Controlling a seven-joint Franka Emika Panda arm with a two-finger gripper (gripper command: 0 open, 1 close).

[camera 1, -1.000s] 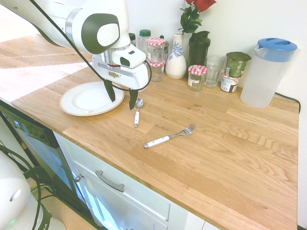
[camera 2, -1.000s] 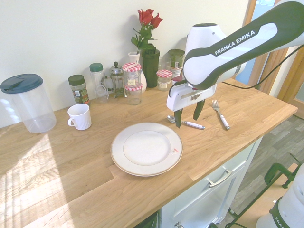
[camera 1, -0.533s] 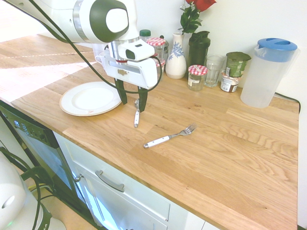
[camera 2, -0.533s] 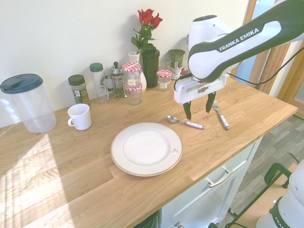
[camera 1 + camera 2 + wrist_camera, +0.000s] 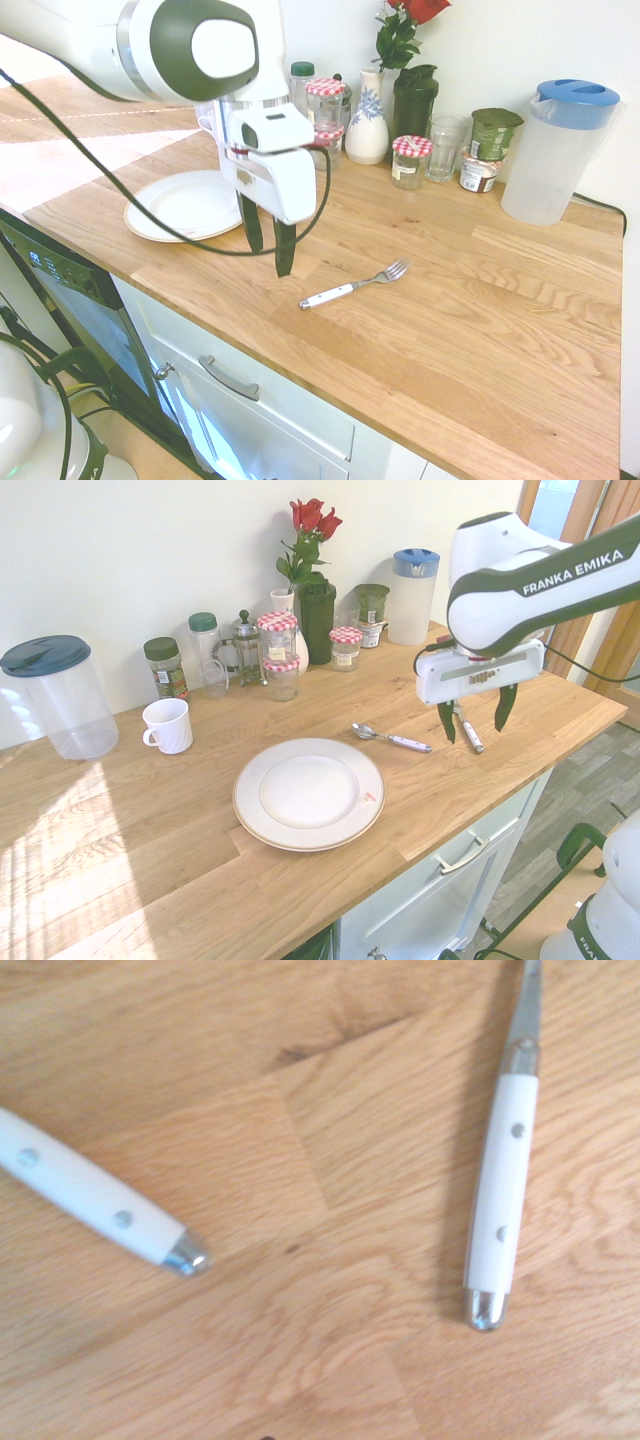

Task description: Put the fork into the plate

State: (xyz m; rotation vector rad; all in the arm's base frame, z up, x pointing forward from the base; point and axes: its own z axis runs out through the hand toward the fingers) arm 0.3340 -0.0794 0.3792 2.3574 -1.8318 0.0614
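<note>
First exterior view, left to right. Plate [image 5: 190, 195]: flat on the tabletop [image 5: 480, 350], no fork on it. Pincer [image 5: 270, 262]: raised above the surface, fingers spread, nothing pinched. Fork [image 5: 335, 293]: on the tabletop, to the pincer's right in this view, the side away from the plate. Its long axis runs obliquely, handle end nearer the front edge, tines toward the jug [image 5: 548, 165]. Assessment: the pincer requires further travel toward the fork, jaws aligned across the handle, before lowering.
</note>
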